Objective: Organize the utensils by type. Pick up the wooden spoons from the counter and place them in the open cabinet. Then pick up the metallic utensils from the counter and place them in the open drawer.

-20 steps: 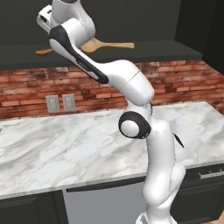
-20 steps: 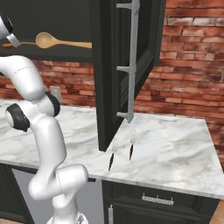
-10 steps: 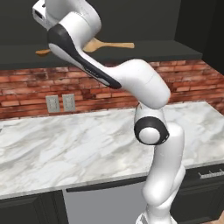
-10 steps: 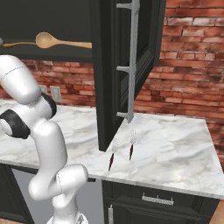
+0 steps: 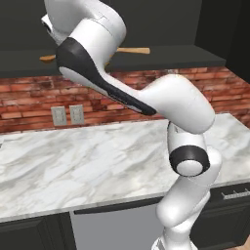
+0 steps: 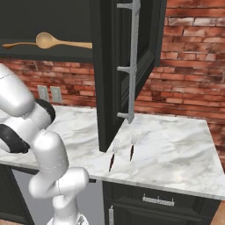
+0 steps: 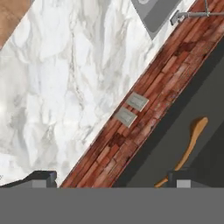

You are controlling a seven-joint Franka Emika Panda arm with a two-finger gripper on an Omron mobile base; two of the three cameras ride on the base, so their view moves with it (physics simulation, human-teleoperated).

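Observation:
Both wooden spoons lie on the dark shelf of the open cabinet (image 6: 52, 55): the larger light-tan spoon (image 6: 46, 40) with its handle (image 5: 133, 50) pointing right, and the thin orange-brown spoon (image 7: 189, 148) to its left (image 6: 15, 44). Two small forks (image 6: 114, 154) (image 6: 132, 146) lie side by side on the white marble counter (image 6: 171, 154), below the cabinet door. My gripper (image 7: 111, 179) is open, its fingertips (image 7: 41, 177) wide apart with nothing between them, looking down over the counter (image 7: 61, 74) and shelf. The open drawer is out of view.
The black cabinet door (image 6: 127, 66) swings out over the counter above the forks. A brick backsplash (image 5: 29, 97) carries two outlets (image 5: 67, 114). A steel sink (image 7: 155, 11) and faucet (image 7: 192, 15) sit at the counter's far end. My arm's elbow (image 5: 180, 102) bulks over the counter.
My hand has drawn back left, away from the cabinet shelf, out of the right base view, while the elbow swung right and nearer. Both spoons stay on the shelf; the forks have not moved.

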